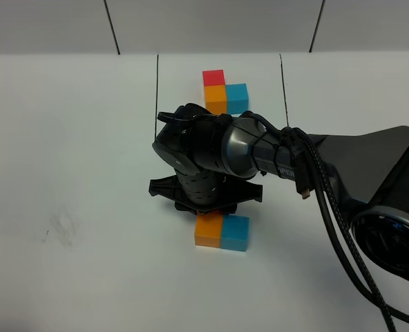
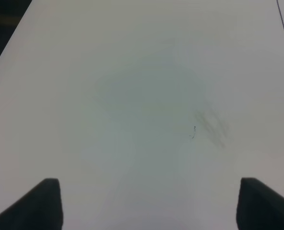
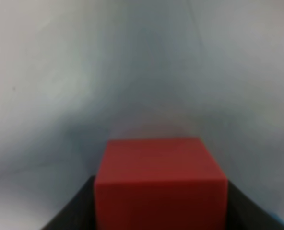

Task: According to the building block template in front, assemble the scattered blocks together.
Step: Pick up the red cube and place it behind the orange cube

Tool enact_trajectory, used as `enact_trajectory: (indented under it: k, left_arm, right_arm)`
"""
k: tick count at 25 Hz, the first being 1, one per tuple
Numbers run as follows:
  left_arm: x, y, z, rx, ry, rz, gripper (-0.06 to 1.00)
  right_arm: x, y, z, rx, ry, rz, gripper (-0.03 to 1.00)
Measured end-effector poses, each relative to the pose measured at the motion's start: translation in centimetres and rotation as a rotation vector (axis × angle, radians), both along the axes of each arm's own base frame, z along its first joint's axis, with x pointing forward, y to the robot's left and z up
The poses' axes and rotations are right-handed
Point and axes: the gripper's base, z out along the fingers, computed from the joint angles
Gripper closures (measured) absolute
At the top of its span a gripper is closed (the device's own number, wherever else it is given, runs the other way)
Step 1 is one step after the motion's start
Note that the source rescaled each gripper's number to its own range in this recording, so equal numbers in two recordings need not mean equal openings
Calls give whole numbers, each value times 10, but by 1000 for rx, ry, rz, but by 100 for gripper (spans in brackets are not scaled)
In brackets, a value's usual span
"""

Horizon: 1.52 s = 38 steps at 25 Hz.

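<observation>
The building block template (image 1: 222, 91) lies at the back inside thin black lines: a red cube above an orange one, with a blue one to its right. Of the scattered blocks, the orange cube (image 1: 208, 229) and the light blue cube (image 1: 235, 232) sit side by side and touching. My right arm's wrist (image 1: 204, 176) hangs just behind them and hides its gripper in the high view. In the right wrist view my right gripper (image 3: 161, 196) is shut on the red cube (image 3: 160, 182), low over the table. My left gripper (image 2: 149, 187) is open and empty over bare table.
The white table (image 1: 87, 138) has a faint grey smudge (image 1: 59, 228) at the left, also in the left wrist view (image 2: 211, 127). The right arm's cables (image 1: 329, 207) trail to the right. A black line end (image 2: 283, 24) shows in the left wrist view.
</observation>
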Motion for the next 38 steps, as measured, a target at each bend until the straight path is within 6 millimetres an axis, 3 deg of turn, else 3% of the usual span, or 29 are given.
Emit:
enact_trajectory:
  k: [17, 27, 38]
  left_arm:
    - [0, 0, 0, -1, 0, 1, 29]
    - [0, 0, 0, -1, 0, 1, 29]
    - [0, 0, 0, -1, 0, 1, 29]
  right_arm:
    - [5, -3, 1, -47, -47, 83, 75]
    - [1, 1, 0, 31, -17, -136, 75]
    - [1, 1, 0, 51, -19, -195, 75]
